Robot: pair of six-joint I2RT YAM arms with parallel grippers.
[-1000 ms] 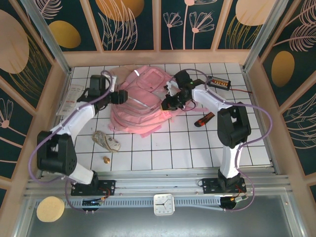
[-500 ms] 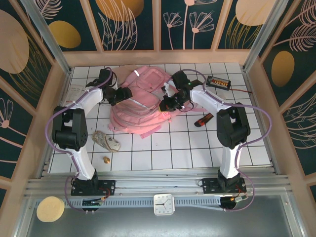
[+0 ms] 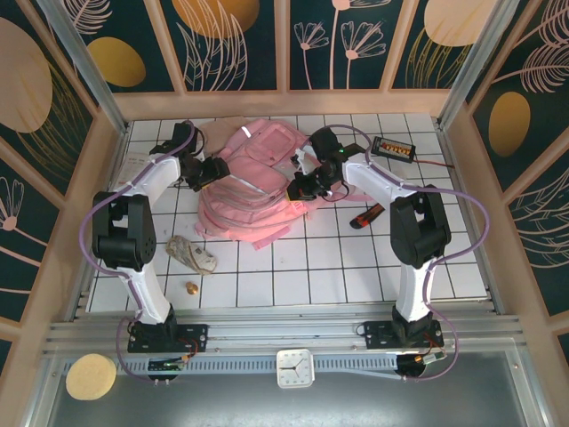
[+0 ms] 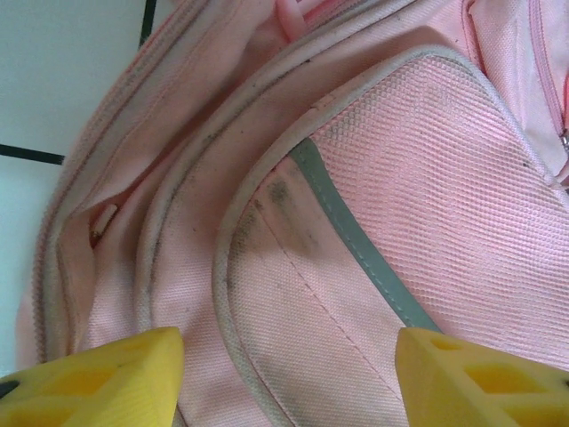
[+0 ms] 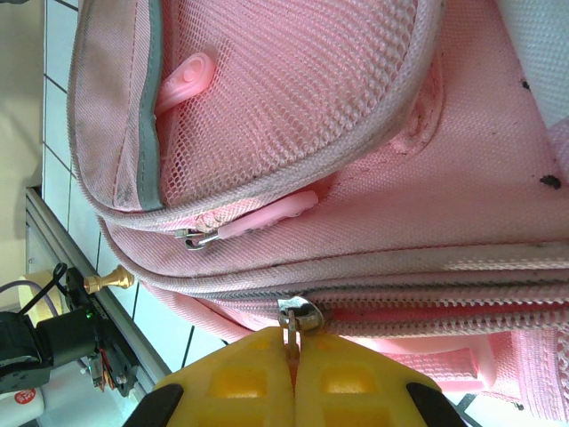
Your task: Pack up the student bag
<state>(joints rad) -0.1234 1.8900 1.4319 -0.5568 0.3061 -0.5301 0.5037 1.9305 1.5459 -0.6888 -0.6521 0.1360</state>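
Note:
The student bag, a big pale pink backpack with grey reflective strips, lies flat at the back middle of the tiled table. My left gripper is at its left edge. In the left wrist view that gripper is open, its yellow fingertips spread over the bag's front pocket fabric. My right gripper is at the bag's right side. In the right wrist view it is shut on the metal zipper pull of the main zip, below a mesh pocket.
An orange and black tool lies right of the bag. A black device with wires is at the back right. A crumpled grey item and a small gold piece lie front left. A paper packet is by the left wall.
The left gripper has come down at the bag's left edge, its jaws narrowing a little. The right gripper keeps its hold on the zipper pull, barely moving.

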